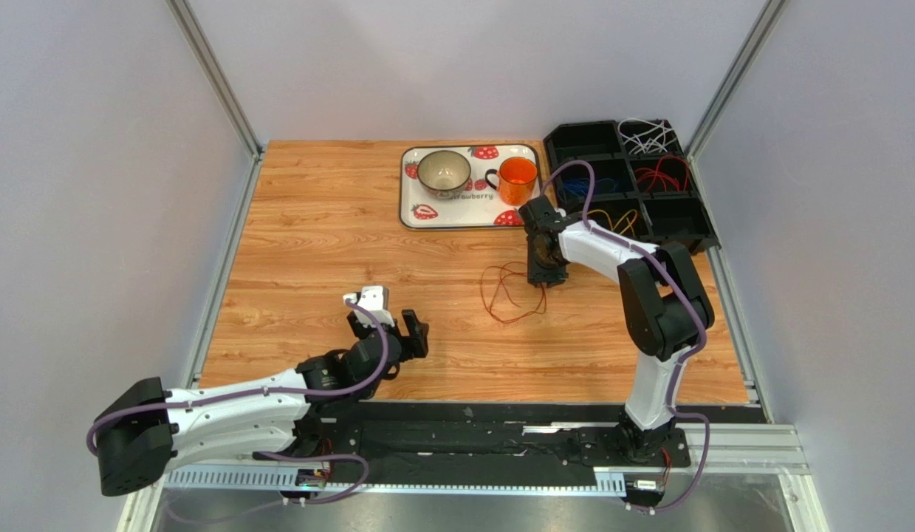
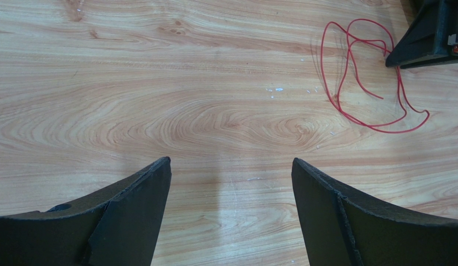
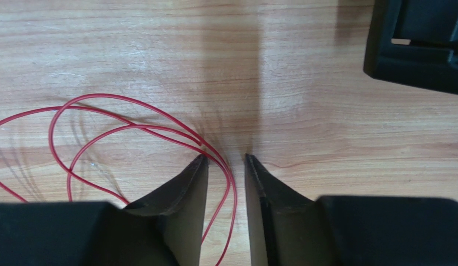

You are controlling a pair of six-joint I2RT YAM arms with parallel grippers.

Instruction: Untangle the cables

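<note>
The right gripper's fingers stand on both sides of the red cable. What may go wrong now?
1. More than one strand of the red cable seems to pass between the fingertips of the right gripper; clamping them could tighten the loops.
2. The thin wire lies flat on the table and may slip out.

I see worktop [image 2: 159, 83]: pale wood grain, smooth, faint sheen. Red cable [image 3: 131, 102]: glossy plastic sheath. Left gripper [image 2: 231, 163] fingers [image 2: 131, 205]: matt black, slightly grainy. Bin [image 1: 585, 142]: matt black plastic.
</note>
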